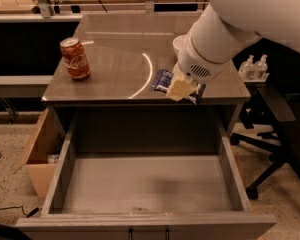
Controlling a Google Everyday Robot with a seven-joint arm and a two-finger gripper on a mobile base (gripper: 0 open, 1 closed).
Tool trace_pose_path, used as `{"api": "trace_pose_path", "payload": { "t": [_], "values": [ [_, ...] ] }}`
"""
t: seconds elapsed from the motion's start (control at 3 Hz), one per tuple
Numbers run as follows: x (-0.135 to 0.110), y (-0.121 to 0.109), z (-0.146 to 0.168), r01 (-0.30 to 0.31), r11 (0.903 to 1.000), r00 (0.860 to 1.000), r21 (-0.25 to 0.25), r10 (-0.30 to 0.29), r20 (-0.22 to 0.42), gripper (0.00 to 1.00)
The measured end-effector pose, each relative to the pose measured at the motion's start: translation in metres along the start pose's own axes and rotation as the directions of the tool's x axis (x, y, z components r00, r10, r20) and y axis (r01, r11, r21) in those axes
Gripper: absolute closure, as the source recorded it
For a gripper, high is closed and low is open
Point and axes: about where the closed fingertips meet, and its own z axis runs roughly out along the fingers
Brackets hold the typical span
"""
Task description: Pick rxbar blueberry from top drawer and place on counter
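My gripper hangs from the white arm over the counter's front right edge. Its cream fingers are shut on the rxbar blueberry, a flat dark navy wrapper with pale print, held well above the counter surface. The bar's right end pokes out behind the fingers. The top drawer is pulled fully open below, and its grey floor is bare.
A red cola can stands at the counter's left. A white bowl is mostly hidden behind my arm at the back right. A cardboard box sits on the floor left of the drawer, and an office chair stands to the right.
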Motion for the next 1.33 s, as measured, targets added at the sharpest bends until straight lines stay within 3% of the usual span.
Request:
{"api": "trace_pose_path", "payload": {
  "t": [0.33, 0.67, 1.33],
  "values": [
    [-0.006, -0.004, 0.004, 0.016, 0.9999, 1.0, -0.002, -0.016, -0.001, 1.0],
    [-0.033, -0.035, 0.025, 0.092, 0.9956, 0.996, 0.013, -0.092, 0.0, 1.0],
    [-0.108, -0.128, 0.105, 0.27, 0.9625, 0.963, 0.026, -0.271, 0.012, 1.0]
  ]
}}
